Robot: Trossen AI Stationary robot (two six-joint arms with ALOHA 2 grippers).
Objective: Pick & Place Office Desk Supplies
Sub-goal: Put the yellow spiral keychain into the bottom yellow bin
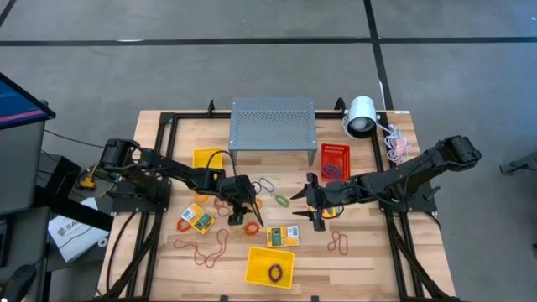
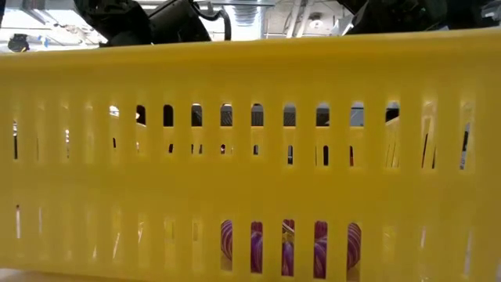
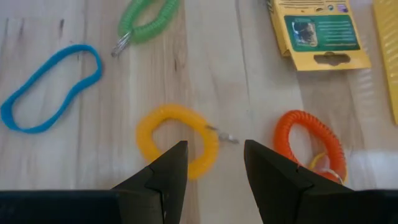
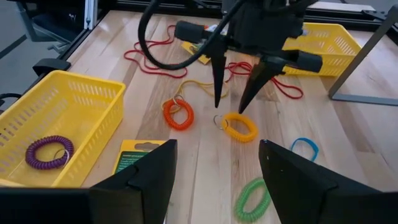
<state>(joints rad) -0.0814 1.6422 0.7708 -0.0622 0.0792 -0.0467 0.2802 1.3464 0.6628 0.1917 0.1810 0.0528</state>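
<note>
- The left gripper hung just above the yellow coil loop, fingers pointing down, parted and holding nothing.
- In the left wrist view the loop lay to the left of the gap between the two fingers, at about ten o'clock from them, with its near arc slipping under the left-hand fingertip; whether that tip touched the coil I could not tell.
- The loop was nearly round, so it offered no real long axis; its small metal clip stuck out on the side toward the orange coil loop.
- From the loop, in the high view, the left gripper sat almost on top of it, while the right gripper waited well off at three o'clock, also spread and empty; the left arm looked the one to take it.
- Seen from the right wrist, the left arm's fingers straddled the loop's clip end, one on each side.
- Nearby lay a green coil loop, a blue band and a crayon box.
- A yellow basket at six o'clock on the table held a purple coil; likely a drop place.
- The low view was blocked almost wholly by that basket's slotted wall, so contact height stayed unclear.
</note>
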